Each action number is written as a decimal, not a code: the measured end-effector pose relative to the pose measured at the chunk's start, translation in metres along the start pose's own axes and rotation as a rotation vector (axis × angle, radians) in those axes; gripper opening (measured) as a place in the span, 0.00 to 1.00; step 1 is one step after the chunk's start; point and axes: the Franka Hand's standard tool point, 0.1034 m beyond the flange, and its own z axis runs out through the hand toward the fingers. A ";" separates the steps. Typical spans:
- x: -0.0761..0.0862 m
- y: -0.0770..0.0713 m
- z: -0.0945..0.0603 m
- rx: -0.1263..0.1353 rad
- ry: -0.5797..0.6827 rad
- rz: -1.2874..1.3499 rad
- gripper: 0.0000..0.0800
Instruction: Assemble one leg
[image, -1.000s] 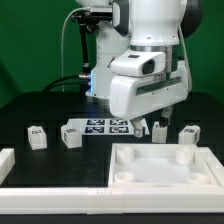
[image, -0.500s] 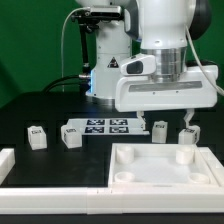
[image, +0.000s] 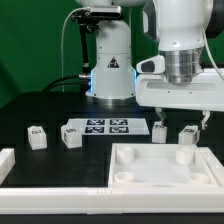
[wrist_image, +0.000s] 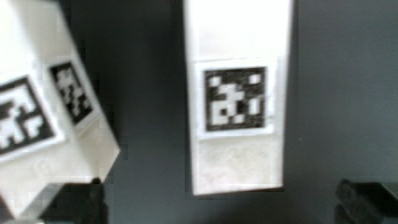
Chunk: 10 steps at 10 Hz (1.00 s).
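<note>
Several small white legs with black-and-white tags lie on the dark table: two at the exterior view's left (image: 37, 137) (image: 70, 136) and two at the right (image: 160, 130) (image: 189, 134). My gripper (image: 180, 118) hangs open and empty just above the two right legs. In the wrist view one leg (wrist_image: 237, 100) lies lengthwise, centred ahead of the open gripper (wrist_image: 222, 205), with its tag facing up. A second leg (wrist_image: 45, 110) lies beside it. The dark fingertips (wrist_image: 80, 205) stand apart on either side and touch nothing.
The large white tabletop (image: 128, 170) with corner holes lies in front of the right legs. The marker board (image: 100, 126) lies between the two pairs of legs. A white frame piece (image: 8, 165) borders the front left. The robot base (image: 110, 70) stands behind.
The arm has swung toward the exterior view's right, from over the marker board's right end to over the two right legs. The gripper stays open and empty.
</note>
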 end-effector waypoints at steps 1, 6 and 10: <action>-0.001 -0.001 0.000 0.003 -0.003 0.049 0.81; 0.011 0.014 -0.001 -0.014 -0.136 -0.093 0.81; 0.012 0.013 -0.006 -0.054 -0.508 -0.114 0.81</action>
